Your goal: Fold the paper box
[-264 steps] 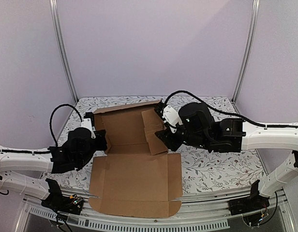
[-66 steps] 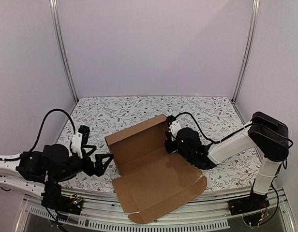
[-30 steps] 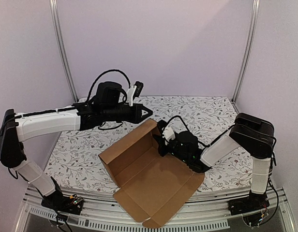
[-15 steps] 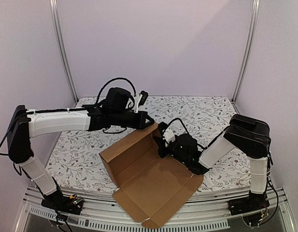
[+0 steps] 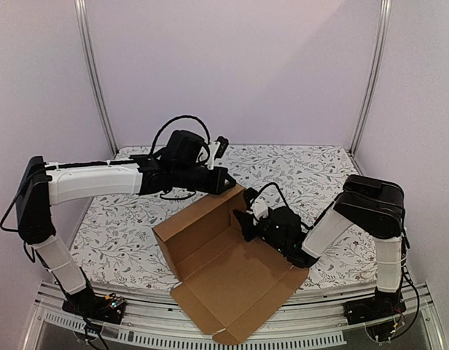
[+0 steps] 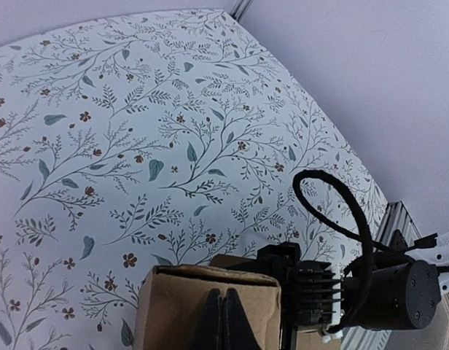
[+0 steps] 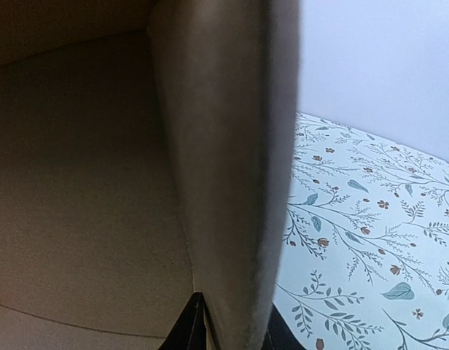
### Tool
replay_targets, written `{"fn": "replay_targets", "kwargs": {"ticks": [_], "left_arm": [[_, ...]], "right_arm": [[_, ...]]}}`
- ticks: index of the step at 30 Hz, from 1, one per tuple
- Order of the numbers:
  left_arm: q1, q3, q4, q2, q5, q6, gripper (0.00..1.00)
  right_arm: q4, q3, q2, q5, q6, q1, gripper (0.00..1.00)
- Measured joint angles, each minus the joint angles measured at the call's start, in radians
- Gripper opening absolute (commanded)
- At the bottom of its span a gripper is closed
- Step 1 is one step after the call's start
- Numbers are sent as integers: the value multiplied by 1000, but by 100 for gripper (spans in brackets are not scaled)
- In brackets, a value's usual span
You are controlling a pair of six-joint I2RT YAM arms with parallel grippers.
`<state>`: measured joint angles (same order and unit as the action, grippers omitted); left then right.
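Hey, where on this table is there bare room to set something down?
Bare floral cloth between the paper box and the back wall, far right. Also the left strip beneath the left arm. Crowded at the box's far corner, where left gripper and right gripper work.

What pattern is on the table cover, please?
The cover is white with grey-green leafy sprigs and small brown flowers, clearest in the left wrist view.

no legible text, labels, brands or numbers anywhere, paper box (image 5: 235,273) unprinted
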<state>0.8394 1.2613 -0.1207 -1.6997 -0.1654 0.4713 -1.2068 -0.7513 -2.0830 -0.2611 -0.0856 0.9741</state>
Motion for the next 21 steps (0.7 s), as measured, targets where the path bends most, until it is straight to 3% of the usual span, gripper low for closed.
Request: {"fn": "replay_targets", "kwargs": {"ticks": [4,13,19,21], "left_arm": [[6,12,-14,-5,9,-4,0],[35,19,-31,-5,43,-7,0],[51,29,-39,-11,63,-7,0],[54,35,-42,-18,67,-7,0]], "right_arm": [[-11,13,0,-9,2,0,16],[-66,23,0,-58,0,0,19],[-115,31,-11,-71,-3,0,0],[-128,34,-16,-78,-4,-1,0]]}}
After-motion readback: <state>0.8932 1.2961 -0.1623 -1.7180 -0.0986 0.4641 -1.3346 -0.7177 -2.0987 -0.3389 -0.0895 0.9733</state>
